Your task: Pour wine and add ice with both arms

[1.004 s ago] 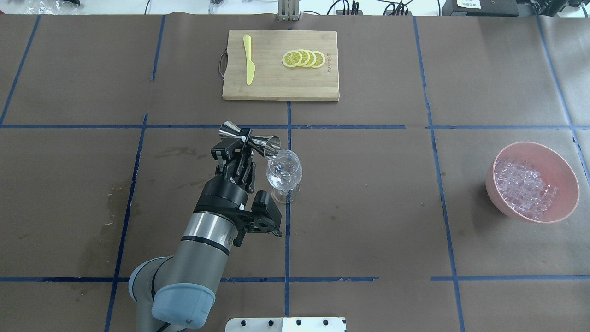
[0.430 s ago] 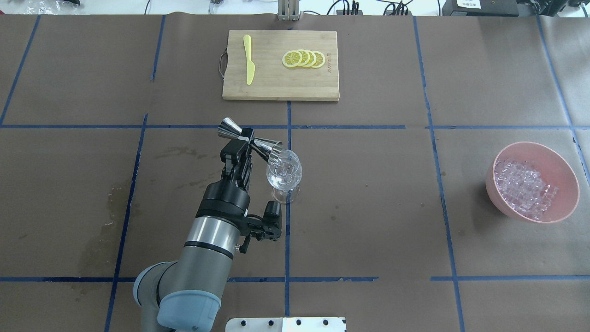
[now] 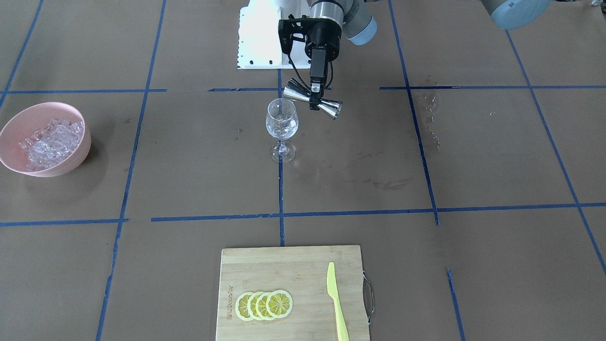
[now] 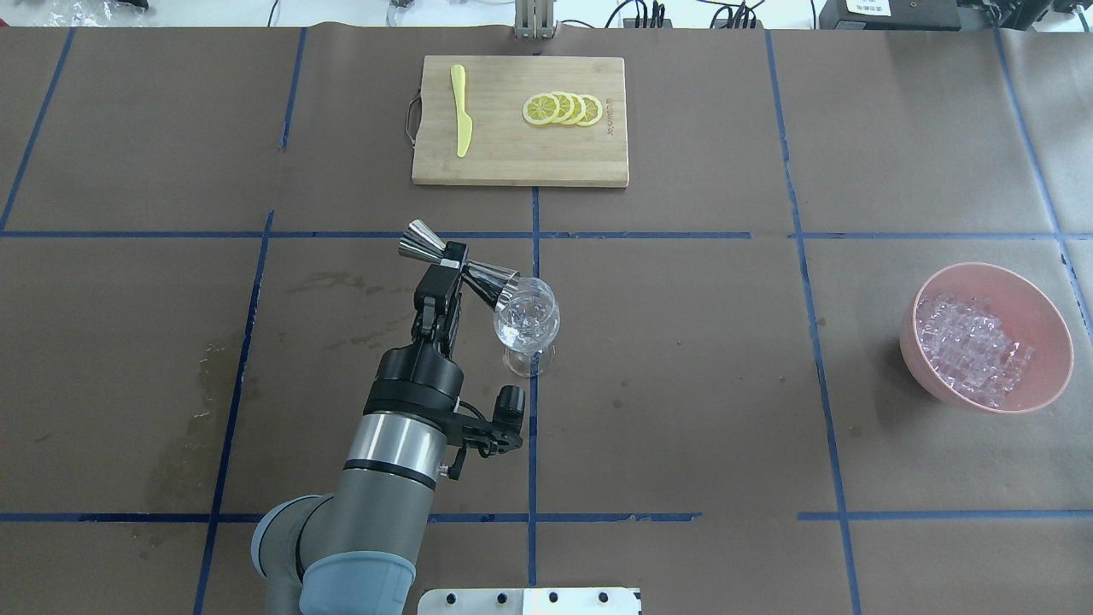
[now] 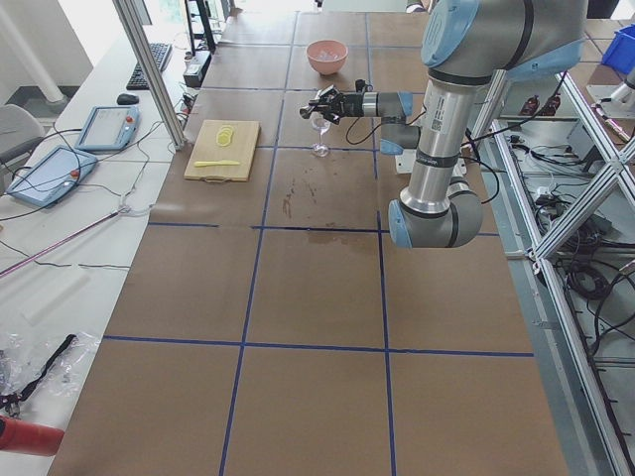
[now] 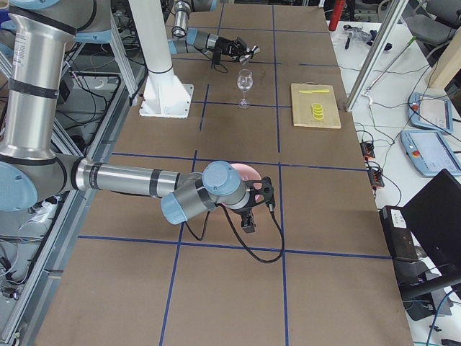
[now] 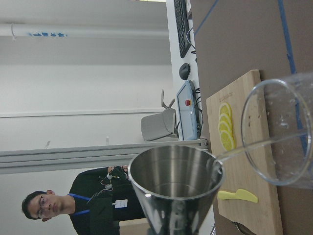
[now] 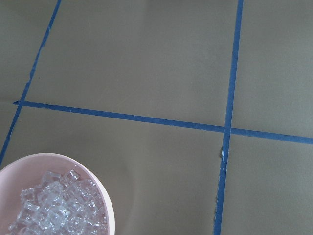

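**Left gripper [image 4: 451, 259] with its load.** The jaws pinch the narrow waist of a jigger [image 4: 493, 280] and hide that waist from above. The left wrist view cuts off the jigger's lower part and half of the wine glass [image 4: 527, 320]. The right gripper [image 6: 258, 196] shows only in the side view, by the bowl [image 4: 1046, 318], and its jaws are spread wide open. Its wrist view shows no fingers and only a corner of the bowl. The jigger is polished steel, two cones joined tip to tip, tilted with one mouth at the glass rim. A thin clear thread runs from its lip into the glass, which is clear, stemmed and upright. The ice [image 4: 969, 346], a glittering heap of small clear cubes, lies in the smooth, round pink bowl, well apart from the glass. A bamboo board [image 4: 519, 154] bears lemon slices [image 4: 564, 109] and a yellow knife [image 4: 461, 111].
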{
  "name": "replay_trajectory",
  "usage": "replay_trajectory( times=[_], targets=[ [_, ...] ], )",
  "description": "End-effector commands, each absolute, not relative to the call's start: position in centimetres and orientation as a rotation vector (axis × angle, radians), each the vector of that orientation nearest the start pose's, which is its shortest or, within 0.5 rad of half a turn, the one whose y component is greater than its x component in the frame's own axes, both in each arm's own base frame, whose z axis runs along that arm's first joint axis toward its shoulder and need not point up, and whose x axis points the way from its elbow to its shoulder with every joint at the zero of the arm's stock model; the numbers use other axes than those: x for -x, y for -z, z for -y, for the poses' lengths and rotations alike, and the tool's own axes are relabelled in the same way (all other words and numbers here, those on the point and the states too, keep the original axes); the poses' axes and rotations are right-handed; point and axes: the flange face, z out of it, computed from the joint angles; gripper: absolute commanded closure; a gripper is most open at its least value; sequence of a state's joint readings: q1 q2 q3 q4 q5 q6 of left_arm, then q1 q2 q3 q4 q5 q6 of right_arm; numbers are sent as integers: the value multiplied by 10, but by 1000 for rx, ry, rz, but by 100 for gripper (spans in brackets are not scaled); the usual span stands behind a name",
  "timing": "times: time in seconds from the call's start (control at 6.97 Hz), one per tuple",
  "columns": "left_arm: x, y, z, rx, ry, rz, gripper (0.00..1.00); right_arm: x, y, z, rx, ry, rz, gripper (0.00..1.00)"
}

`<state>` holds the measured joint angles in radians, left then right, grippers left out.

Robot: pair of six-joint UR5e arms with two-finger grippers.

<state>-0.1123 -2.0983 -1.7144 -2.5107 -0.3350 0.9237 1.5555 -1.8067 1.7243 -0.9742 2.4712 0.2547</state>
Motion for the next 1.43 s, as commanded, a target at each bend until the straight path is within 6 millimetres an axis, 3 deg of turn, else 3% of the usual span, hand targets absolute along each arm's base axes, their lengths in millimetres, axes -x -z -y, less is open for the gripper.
replay_trajectory(
  times=[0.0,0.29,0.43,0.72,1.0,1.15,1.29],
  targets=[
    [-525,-184,286,-1557,-869,555,100,-49,-613,409,-355,12,934,0],
    [-509,-176,284,-1618,-756,455,100,-49,-613,409,-357,14,934,0],
    [-492,-177,286,-1672,-640,369,100,-49,-614,409,-355,14,934,0],
    [-477,-188,290,-1695,-619,345,100,-49,-615,409,-354,13,934,0],
    [-445,-215,287,-1759,-576,257,100,-49,-617,409,-350,11,934,0],
    [-436,-238,285,-1779,-578,233,100,-49,-619,409,-347,9,933,0],
    [-418,-277,281,-1805,-583,201,100,-49,-619,409,-347,9,933,0]
  ],
)
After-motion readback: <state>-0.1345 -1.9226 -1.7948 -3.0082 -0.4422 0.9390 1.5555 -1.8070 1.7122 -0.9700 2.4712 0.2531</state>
